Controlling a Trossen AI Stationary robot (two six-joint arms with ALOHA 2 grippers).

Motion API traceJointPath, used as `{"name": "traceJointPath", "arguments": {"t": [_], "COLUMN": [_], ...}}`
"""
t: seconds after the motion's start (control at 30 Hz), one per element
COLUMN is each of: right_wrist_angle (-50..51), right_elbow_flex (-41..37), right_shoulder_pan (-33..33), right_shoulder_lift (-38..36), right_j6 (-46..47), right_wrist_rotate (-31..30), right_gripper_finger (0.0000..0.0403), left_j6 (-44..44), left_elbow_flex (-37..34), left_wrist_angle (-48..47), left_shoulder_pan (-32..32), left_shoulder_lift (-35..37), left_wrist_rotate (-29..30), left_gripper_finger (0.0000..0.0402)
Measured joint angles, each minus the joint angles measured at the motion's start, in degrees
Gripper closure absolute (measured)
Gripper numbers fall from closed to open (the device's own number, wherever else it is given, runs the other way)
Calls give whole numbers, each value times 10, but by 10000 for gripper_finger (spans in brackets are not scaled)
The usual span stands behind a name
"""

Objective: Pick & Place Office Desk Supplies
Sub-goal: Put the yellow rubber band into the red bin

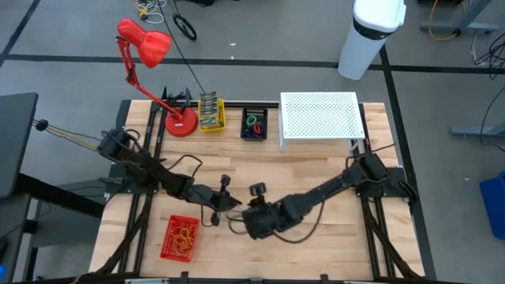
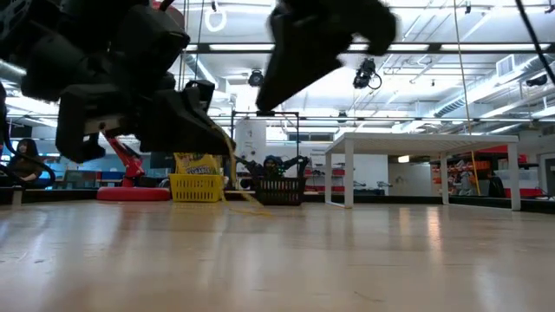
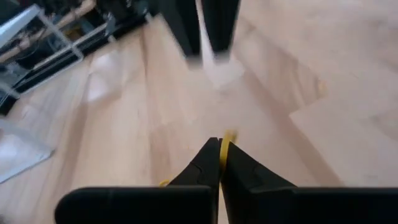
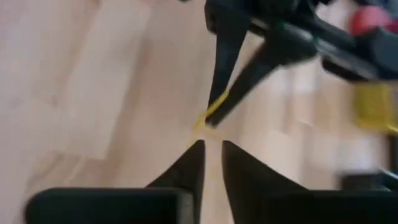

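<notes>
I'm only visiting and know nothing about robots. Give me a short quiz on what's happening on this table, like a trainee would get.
1. Multiple choice: the left gripper is shut on
A) a thin yellow band
B) a crayon box
C) nothing

2. True or false: the red plastic basket of red-orange rubber bands sits right beside the white perforated metal riser.

3. Fill in: the fingers of the right gripper, facing the left one, stand slightly ____.

Key: 1 A. 2 False: the basket is at the opposite corner of the table from the riser. 3 apart.
</notes>
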State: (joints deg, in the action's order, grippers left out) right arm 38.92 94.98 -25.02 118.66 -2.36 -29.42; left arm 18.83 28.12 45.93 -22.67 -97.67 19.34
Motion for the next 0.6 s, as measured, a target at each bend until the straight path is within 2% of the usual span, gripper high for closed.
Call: {"name": "traceJointPath", "arguments": {"t": [0.13, 0.23, 0.33, 0.43, 0.5, 0.6], "right_wrist_angle": [115, 141, 96, 32, -18, -79], "right_elbow_flex": [0, -28, -87, -150, -189, -231], "right_shoulder_pan": [-39, -60, -71, -74, -73, -71], "right_shoulder_lift": [-23, -45, -70, -98, -112, -127], "right_j6": [76, 108, 112, 113, 114, 111], "right_wrist_rotate": [-78, -110, -106, -105, -105, -105], "right_gripper_finger": [301, 304, 339, 388, 394, 378], "left_j6": [-16, -53, -117, -198, -254, -337], "left_elbow_flex": [0, 1, 22, 73, 117, 186], "left_wrist_angle": [-124, -218, -355, -529, -639, -758], "left_shoulder_pan": [-7, -24, -56, -101, -133, -178], "left_shoulder_lift": [92, 185, 271, 329, 348, 351], "left_wrist_rotate": [-3, -39, -62, -40, -20, -5], "left_gripper_finger": [397, 398, 398, 398, 399, 399]}}
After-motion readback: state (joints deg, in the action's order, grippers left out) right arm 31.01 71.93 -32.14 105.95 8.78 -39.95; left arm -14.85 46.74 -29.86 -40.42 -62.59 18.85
